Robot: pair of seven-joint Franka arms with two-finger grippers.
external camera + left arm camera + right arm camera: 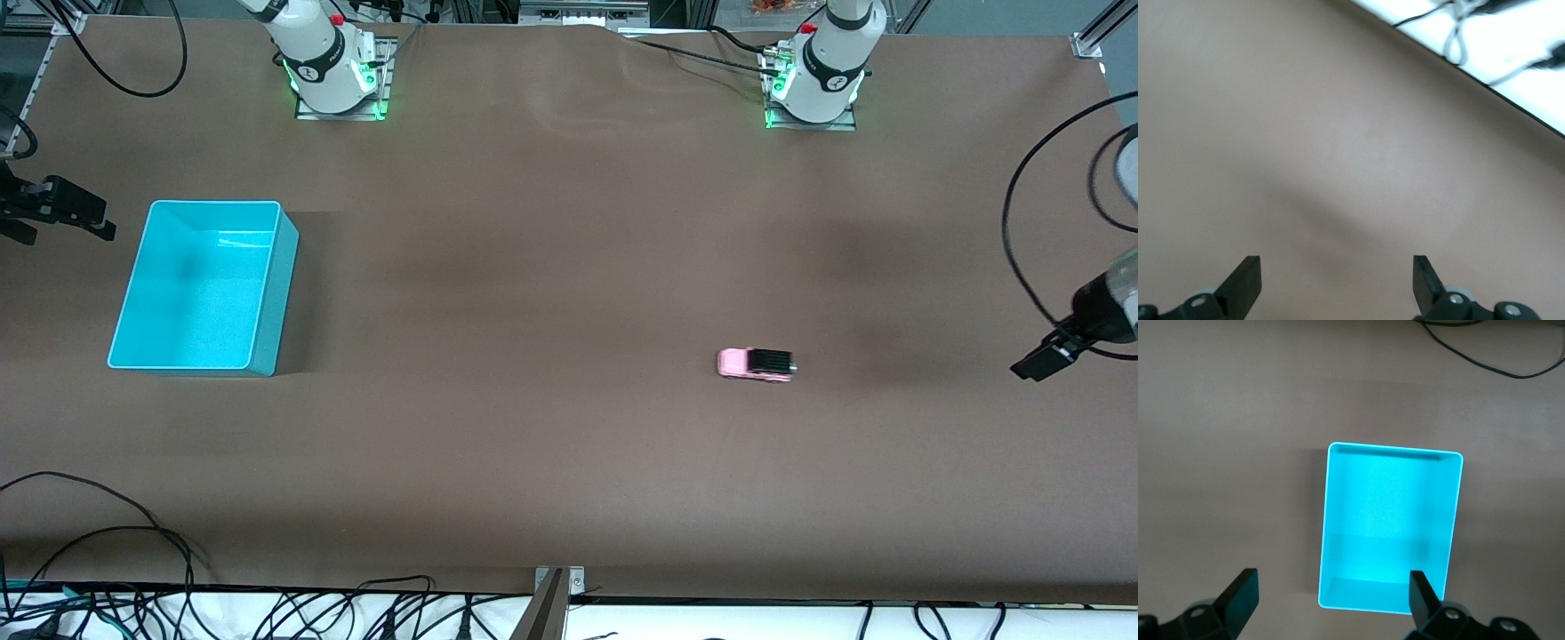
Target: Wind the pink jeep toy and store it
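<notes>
- Sitting on its wheels on the brown bench, the pink jeep toy rests toward the left arm's end, its black roof facing up and nothing touching it
- A turquoise bin stands well apart from the toy, toward the right arm's end of the bench, with its opening upward; it lies a little farther from the front camera than the toy does
- The left end effector hangs in the air over bare bench at the left arm's end, its two dark fingers spread wide with nothing between them; in the front view it shows as a dark tip at the edge of the picture
- The right end effector hangs over the bench beside the bin, looking down into it, fingers likewise wide apart and holding nothing; in the front view it shows at the picture's edge
- The right wrist view shows the bin's inside plain turquoise, with no object in it
- Black cables trail along the bench edge nearest the front camera, and more loop near the two arm bases
</notes>
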